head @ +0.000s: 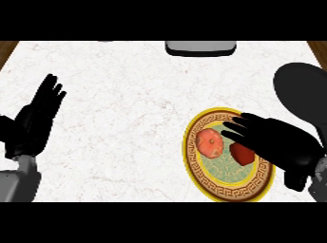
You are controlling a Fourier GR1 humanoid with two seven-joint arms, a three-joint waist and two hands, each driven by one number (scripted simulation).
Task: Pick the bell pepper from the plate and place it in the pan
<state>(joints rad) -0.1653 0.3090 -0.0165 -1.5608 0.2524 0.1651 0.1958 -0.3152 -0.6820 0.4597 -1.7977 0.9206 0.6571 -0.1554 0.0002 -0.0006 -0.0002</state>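
1. Table (124, 95): white marbled top, with brown wood showing at the upper left and upper right corners.
2. Plate (194, 156): round, gold and dark patterned rim, pale green middle; sits on the table at lower right of the view.
3. Two red items lie on the plate. The left one (210, 143) is rounder, orange-red, and fully visible. The right one, the bell pepper (241, 154), is darker red, just beside the first, and partly covered by the right hand.
4. Right hand (282, 142): black, comes in from the lower right and lies over the right half of the plate. Its fingers point left, spread and roughly straight, passing over the top of the bell pepper; the fingertips reach near the round item. No curl round the pepper is visible, so it has nothing in its grasp. Contact with the pepper can't be judged from this angle.
5. Pan (306, 92): black, round, on the table at the right edge, above and to the right of the plate; its handle runs down toward the right forearm. Nothing visible inside.
6. Left hand (40, 111): black, at the left edge of the view, open with fingers straight and pointing up, resting, holding nothing, well apart from the plate.
7. Grey box-like object (200, 48): at the top centre edge of the table, cut off by the view.
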